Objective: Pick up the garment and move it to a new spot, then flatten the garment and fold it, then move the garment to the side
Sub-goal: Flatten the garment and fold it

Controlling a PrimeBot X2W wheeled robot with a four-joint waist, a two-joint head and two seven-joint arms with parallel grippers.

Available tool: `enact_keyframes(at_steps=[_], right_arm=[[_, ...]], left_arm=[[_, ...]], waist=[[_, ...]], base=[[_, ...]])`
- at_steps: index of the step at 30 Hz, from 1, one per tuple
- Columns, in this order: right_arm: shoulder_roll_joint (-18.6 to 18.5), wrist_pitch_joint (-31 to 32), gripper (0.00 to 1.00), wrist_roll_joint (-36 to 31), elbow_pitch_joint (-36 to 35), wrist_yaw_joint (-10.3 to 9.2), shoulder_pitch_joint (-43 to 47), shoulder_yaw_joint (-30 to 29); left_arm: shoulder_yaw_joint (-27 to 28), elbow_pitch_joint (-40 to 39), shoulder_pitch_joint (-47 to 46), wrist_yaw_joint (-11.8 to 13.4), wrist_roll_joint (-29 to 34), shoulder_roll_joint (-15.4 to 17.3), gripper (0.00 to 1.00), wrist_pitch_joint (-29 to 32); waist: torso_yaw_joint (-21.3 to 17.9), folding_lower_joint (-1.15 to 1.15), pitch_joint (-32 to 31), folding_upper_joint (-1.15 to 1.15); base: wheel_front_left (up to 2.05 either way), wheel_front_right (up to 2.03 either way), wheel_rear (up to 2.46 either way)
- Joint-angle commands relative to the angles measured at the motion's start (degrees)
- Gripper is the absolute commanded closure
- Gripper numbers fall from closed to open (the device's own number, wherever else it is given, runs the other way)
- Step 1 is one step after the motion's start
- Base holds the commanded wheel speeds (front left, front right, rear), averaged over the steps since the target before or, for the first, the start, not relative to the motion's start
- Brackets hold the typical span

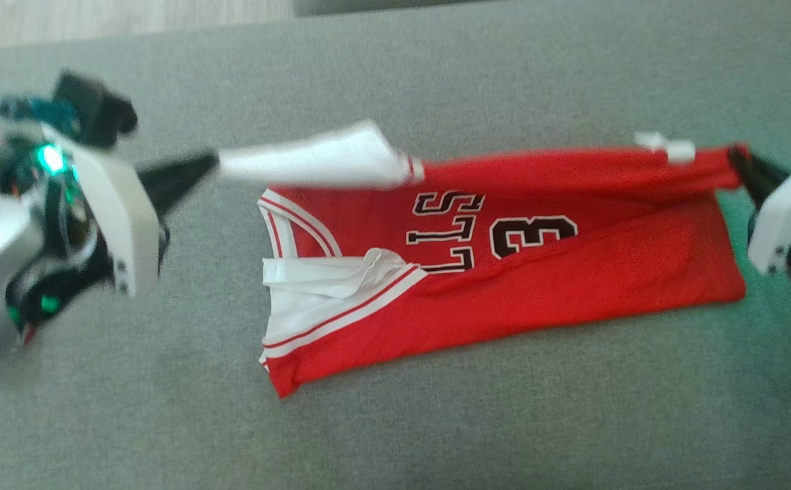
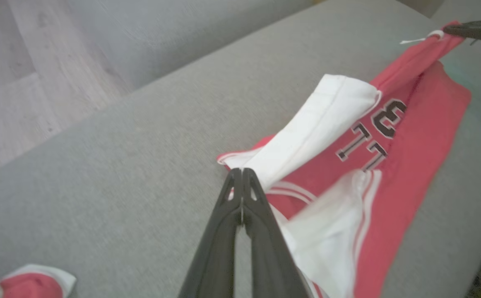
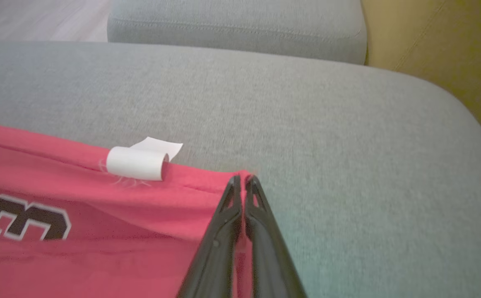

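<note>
Garment (image 1: 572,272): red body, with white sleeves showing at the shoulder end. Armhole and neck trim is white with thin red stripes. Lettering (image 1: 446,231) is black, outlined in white. Tag (image 3: 135,162): white.

Cushion (image 1: 436,422): plain grey weave, tinted greenish beside the right gripper (image 3: 242,179).

Fingers of the left gripper (image 2: 241,171) and of the right are black. Left wrist housing (image 1: 113,211): white, with a green light (image 1: 50,158).

Floor (image 2: 13,82): pale grey-brown wood grain. Panel (image 3: 443,49): mustard yellow. Small cloth piece (image 2: 25,283): red and white.
</note>
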Motion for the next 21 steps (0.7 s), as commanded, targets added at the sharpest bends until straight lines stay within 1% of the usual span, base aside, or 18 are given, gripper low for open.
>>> enact_keyframes(at_steps=[1, 7, 12, 14, 17, 21], right_arm=[[-3.0, 0.7, 1.00, 1.1, -1.3, 0.37, 1.5, 0.4], [-6.9, 6.2, 1.00, 6.4, -6.3, 0.37, 5.4, 2.5], [-9.0, 9.5, 1.00, 8.9, -9.2, 0.37, 6.9, 3.7], [-9.5, 10.9, 1.00, 9.9, -10.3, 0.37, 7.1, 4.0], [-10.2, 12.8, 1.00, 10.9, -11.7, 0.37, 7.3, 4.6], [-10.7, 14.8, 1.00, 12.2, -12.6, 0.37, 7.4, 5.0]], left_arm=[[2.9, -2.1, -1.2, 0.1, -1.0, 3.5, 1.00, 1.2], [2.9, -11.7, 5.3, 0.1, -5.1, 8.4, 1.00, 9.2], [2.9, -16.4, 9.1, 0.1, -8.2, 10.8, 1.00, 13.1], [2.9, -17.0, 9.6, 0.4, -8.3, 11.1, 1.00, 12.4], [2.9, -16.8, 10.5, 0.6, -6.7, 11.0, 1.00, 11.8], [2.9, -15.8, 12.0, 0.7, -5.1, 10.0, 1.00, 11.1]], waist=[[-0.1, 0.01, -1.5, 0.00], [0.0, 0.01, -3.7, 0.00], [-0.3, 0.01, -3.7, 0.00], [-0.6, 0.01, -3.3, 0.00], [-0.9, 0.01, -3.0, 0.00], [-1.3, 0.01, -2.8, 0.00]], base=[[0.00, 0.00, 0.00], [0.00, 0.00, 0.00], [0.00, 0.00, 0.00], [0.00, 0.00, 0.00], [0.00, 0.00, 0.00], [0.00, 0.00, 0.00]])
